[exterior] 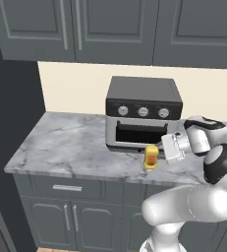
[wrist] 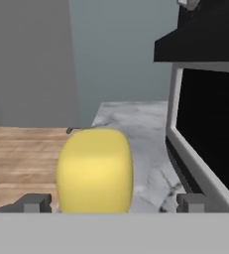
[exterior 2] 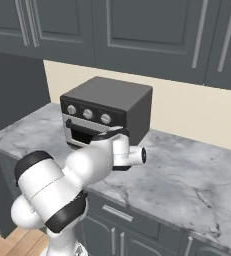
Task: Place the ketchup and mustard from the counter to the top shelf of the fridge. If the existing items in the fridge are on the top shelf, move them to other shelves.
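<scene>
The mustard is a squat yellow bottle standing upright near the counter's front edge, just in front of the toaster oven. My gripper comes at it level from the right. In the hand view the mustard fills the space between the two fingertips, with a gap on each side, so my gripper is open around it and holds nothing. The ketchup, the top shelf and the existing items are out of view.
The black-and-silver toaster oven stands right behind the mustard, and its glass door is close on the hand's right. A tall dark grey panel rises at the counter's left end. Wall cabinets hang above.
</scene>
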